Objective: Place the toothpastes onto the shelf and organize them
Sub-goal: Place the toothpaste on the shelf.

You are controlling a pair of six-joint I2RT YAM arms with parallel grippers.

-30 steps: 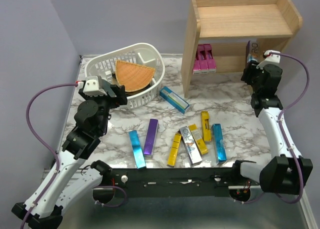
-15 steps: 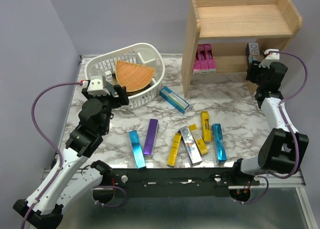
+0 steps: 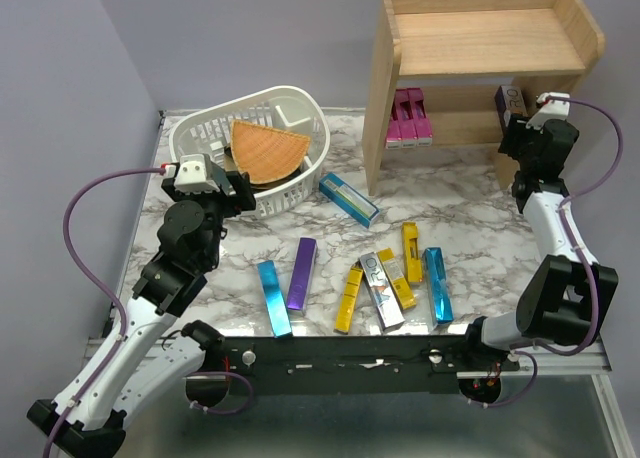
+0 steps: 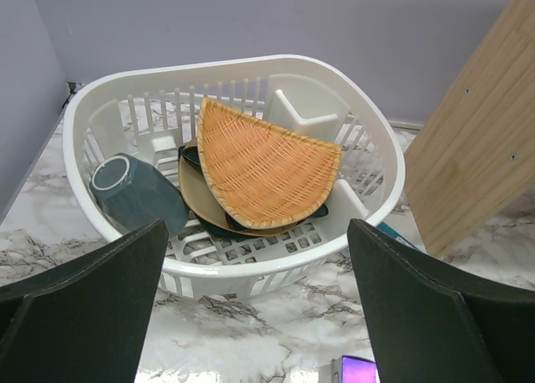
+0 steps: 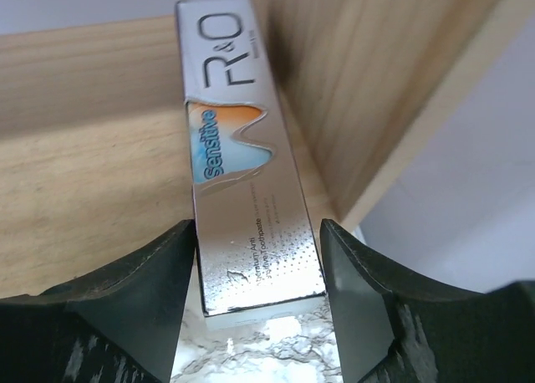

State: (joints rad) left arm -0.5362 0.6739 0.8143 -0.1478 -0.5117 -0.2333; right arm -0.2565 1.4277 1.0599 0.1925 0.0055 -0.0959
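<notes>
A light wooden two-tier shelf stood at the far right of a white marble-patterned table. On its lower tier, magenta pink toothpaste cartons sat at the left end. A silver toothpaste carton lettered "R&O Sensitive" lay at the right end, beside the side panel.

The right gripper reached into that tier. Its fingers flanked the silver carton closely, but whether they pinched it could not be told.

The left gripper hung with its jaws spread wide and nothing between them, facing a white slotted plastic basket that held an orange woven wedge.

The other toothpastes lay loose on the table in front of the arms:
- a blue carton beside the basket
- another blue carton
- a purple carton
- a yellow carton
- a silver carton with a printed label
- a second yellow carton
- a third blue carton
</notes>
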